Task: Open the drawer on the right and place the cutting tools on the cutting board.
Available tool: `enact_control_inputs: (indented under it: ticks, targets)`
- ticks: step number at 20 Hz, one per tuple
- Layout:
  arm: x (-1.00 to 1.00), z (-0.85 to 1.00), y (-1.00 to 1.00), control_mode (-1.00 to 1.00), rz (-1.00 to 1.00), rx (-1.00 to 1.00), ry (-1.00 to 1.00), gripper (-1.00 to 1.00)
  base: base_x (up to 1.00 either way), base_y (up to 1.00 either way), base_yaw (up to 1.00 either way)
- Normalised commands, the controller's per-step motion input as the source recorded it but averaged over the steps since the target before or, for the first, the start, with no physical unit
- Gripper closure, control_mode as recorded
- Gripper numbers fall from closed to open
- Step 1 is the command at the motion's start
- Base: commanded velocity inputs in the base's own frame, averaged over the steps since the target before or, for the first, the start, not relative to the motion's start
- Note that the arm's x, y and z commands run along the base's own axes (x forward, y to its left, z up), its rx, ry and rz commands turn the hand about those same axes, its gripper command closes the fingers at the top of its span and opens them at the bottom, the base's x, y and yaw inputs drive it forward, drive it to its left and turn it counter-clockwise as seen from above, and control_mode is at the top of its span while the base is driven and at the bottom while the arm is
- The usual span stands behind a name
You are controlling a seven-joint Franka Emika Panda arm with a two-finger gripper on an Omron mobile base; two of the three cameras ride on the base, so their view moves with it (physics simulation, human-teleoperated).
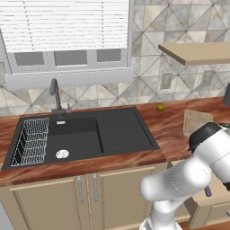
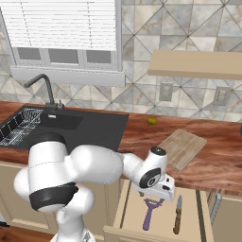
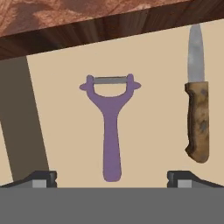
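Drawer (image 2: 163, 215) open below the counter's right end, purple peeler (image 2: 150, 212) left, wooden-handled knife (image 2: 177, 215) right inside. Gripper (image 2: 152, 197) hangs above the peeler, fingers spread wide, holding nothing. Cutting board (image 2: 182, 147) lies on the counter just beyond. Best approach: centre on the peeler handle, descend straight, close across its narrow width.

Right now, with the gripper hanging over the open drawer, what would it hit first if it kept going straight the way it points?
Most likely the purple peeler: the open gripper points down into the drawer with the peeler's handle centred between its fingertips. The knife lies off to one side. The remaining gap is hard to judge.
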Motion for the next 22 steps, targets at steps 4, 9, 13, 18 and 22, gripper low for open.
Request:
enact_control_inputs:
  ticks: [4,9,13,18,22]
  targets:
    - [0.0,0.0,0.0,-1.0,0.0,0.0,0.0,-1.0,0.0,0.0,0.0]
    - [0.0,-0.15,0.0,-1.0,0.0,0.0,0.0,-1.0,0.0,0.0,0.0]
    - [0.0,-0.28,0.0,-1.0,0.0,0.0,0.0,-1.0,0.0,0.0,0.0]
    - [0.0,-0.19,-0.09,-1.0,0.0,0.0,-0.05,-1.0,0.0,0.0,0.0]
    - [-0.06,-0.22,-0.21,-1.0,0.03,0.0,-0.1,-1.0,0.0,0.0,0.0]
